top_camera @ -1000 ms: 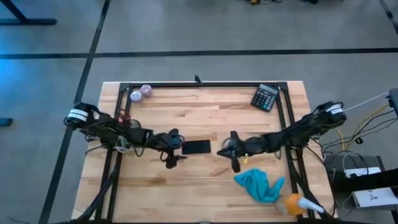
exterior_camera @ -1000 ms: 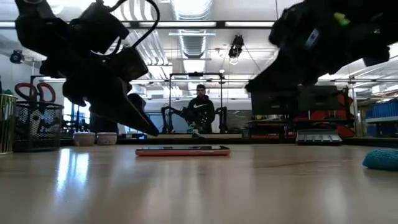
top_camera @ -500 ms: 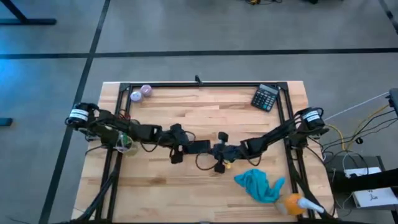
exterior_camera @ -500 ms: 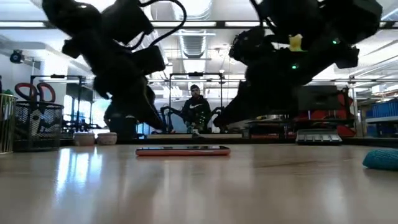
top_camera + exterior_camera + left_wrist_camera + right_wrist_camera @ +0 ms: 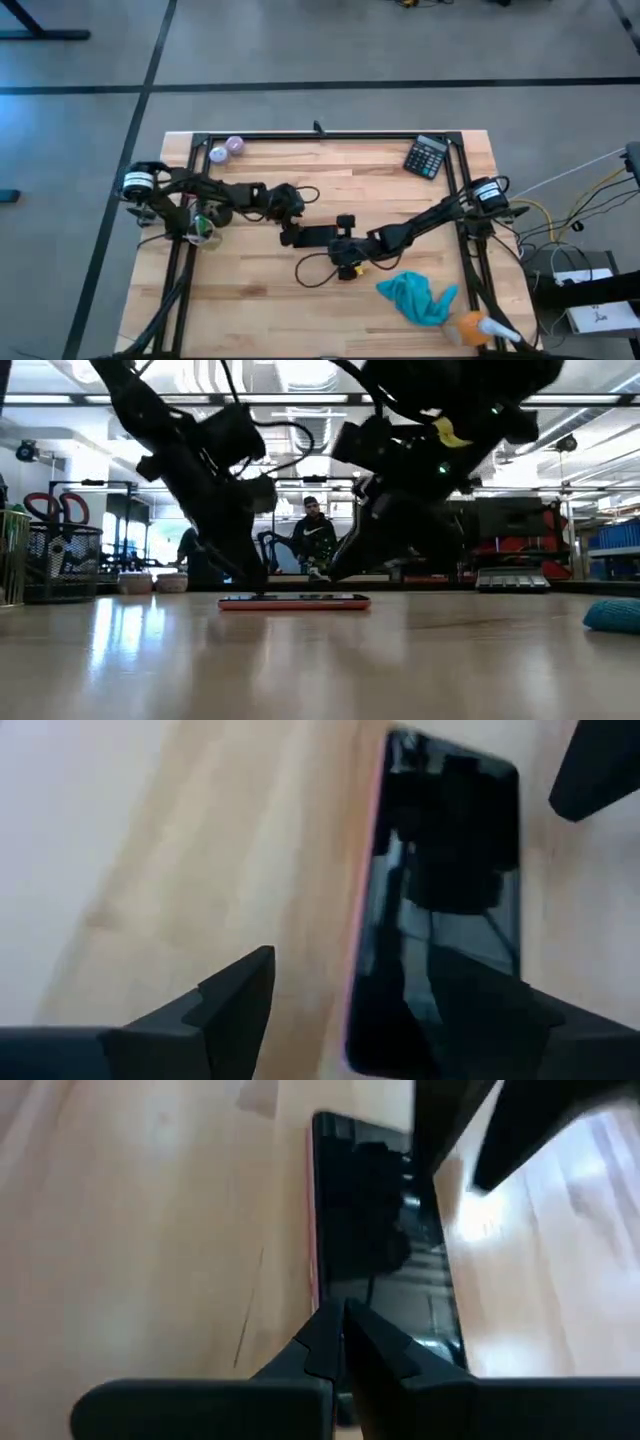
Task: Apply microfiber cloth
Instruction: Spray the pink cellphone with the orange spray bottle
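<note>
Meanwhile microfiber cloth (image 5: 417, 297) crumpled, long axis diagonal toward table's right-front corner; left fingers (image 5: 240, 1005) spread; right fingers (image 5: 345, 1345) closed, empty.

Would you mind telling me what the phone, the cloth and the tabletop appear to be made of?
The phone shows a glossy black face, probably glass, since it mirrors the grippers in the wrist views; its reddish edge could be a case. The microfiber cloth looks like soft matte teal fabric, lying crumpled in folds. The table seems to be light wood with a smooth finish, with visible plank seams and grain.
</note>
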You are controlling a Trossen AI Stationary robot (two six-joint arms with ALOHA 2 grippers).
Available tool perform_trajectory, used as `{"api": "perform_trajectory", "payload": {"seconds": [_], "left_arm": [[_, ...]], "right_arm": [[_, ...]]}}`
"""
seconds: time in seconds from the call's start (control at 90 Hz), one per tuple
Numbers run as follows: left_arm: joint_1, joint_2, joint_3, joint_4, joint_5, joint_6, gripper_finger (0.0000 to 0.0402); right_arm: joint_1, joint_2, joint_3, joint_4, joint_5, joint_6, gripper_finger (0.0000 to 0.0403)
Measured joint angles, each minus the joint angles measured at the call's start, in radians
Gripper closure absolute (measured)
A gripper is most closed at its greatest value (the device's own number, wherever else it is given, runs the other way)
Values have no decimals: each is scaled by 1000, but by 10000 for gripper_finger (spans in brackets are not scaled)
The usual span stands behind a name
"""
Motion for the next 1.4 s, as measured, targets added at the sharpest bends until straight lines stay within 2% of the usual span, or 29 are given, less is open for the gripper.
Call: {"api": "perform_trajectory", "payload": {"seconds": [0.144,0.289,0.433,0.556,0.711,0.933,1.078,1.4], "left_arm": [[-1,45,25,2,0,23,165],[-2,40,54,-58,1,53,175],[-1,3,104,-203,-1,118,183],[17,-3,127,-232,-8,142,183],[40,0,127,-246,71,161,188],[41,46,126,-256,261,195,191],[41,72,126,-253,268,196,189],[39,77,126,-247,311,198,197]], "right_arm": [[0,0,38,-55,-31,-34,385],[-2,0,45,-58,-52,-15,335],[2,0,41,-64,-56,20,288],[3,13,34,-61,-54,11,259],[-5,71,37,-48,-39,-26,237],[-2,117,47,-19,127,-105,234],[-8,122,65,-26,181,-175,245],[-15,126,116,-37,195,-410,262]]}}
